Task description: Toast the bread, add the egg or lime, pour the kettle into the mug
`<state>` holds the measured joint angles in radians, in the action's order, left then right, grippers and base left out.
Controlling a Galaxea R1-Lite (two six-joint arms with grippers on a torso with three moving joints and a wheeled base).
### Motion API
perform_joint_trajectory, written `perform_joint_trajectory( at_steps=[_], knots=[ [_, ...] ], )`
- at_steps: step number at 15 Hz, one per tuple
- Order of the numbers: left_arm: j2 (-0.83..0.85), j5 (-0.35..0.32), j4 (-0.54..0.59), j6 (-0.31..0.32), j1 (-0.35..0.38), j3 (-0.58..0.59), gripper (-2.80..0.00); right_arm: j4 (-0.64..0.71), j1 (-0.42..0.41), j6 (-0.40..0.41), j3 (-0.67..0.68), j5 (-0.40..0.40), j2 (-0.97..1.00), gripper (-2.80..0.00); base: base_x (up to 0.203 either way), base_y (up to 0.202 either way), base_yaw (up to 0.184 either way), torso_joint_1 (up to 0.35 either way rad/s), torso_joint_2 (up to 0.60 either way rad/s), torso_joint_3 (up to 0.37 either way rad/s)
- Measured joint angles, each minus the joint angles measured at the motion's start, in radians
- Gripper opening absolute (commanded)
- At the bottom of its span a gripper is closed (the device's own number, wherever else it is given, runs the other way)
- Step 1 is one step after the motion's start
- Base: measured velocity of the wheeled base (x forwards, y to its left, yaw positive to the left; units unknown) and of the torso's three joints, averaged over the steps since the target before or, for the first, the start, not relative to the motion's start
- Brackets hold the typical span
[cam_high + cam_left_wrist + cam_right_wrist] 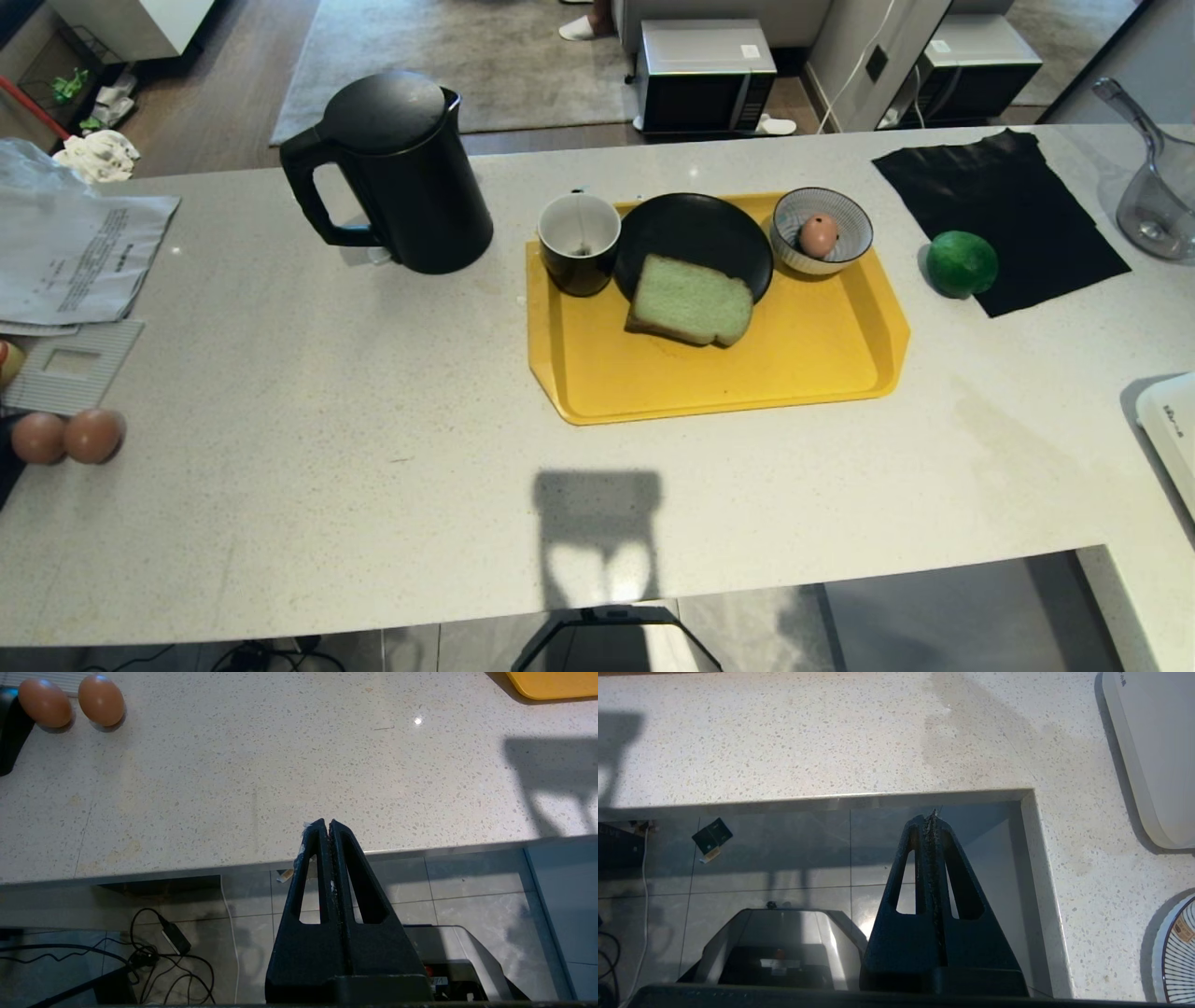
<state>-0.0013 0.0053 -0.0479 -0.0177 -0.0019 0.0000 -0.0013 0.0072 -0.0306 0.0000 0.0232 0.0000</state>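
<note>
On the yellow tray (822, 373) the pale green bread (691, 301) leans half on a black plate (695, 233). The black mug (579, 243), white inside, stands at the tray's back left. A pinkish egg (819, 234) sits in a striped bowl (845, 217). The green lime (962, 263) rests right of the tray at the edge of a black cloth. The black kettle (397, 173) stands left of the mug. Neither arm shows in the head view. My left gripper (325, 823) is shut and empty at the counter's near edge. My right gripper (931, 819) hangs shut and empty over the floor.
Two brown eggs (65, 436) lie at the counter's left edge, also in the left wrist view (70, 702). Papers (75, 252) lie beyond them. A glass jug (1158, 187) stands far right, a white appliance (1172, 429) at the right edge. A striped plate (1178, 947) shows beside the right gripper.
</note>
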Motion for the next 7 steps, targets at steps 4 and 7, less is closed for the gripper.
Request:
perform_joint_trajectory(
  at_steps=[4, 7],
  knots=[
    [0.0, 0.0, 0.0, 0.0, 0.0, 0.0, -2.8, 0.001, 0.0, 0.001, 0.0, 0.0, 0.0, -2.8, 0.0, 0.0, 0.0, 0.0, 0.0, 0.0],
    [0.0, 0.0, 0.0, 0.0, 0.0, 0.0, -2.8, 0.007, 0.0, 0.001, -0.002, 0.0, 0.0, -2.8, 0.0, 0.0, 0.0, 0.0, 0.0, 0.0]
  ],
)
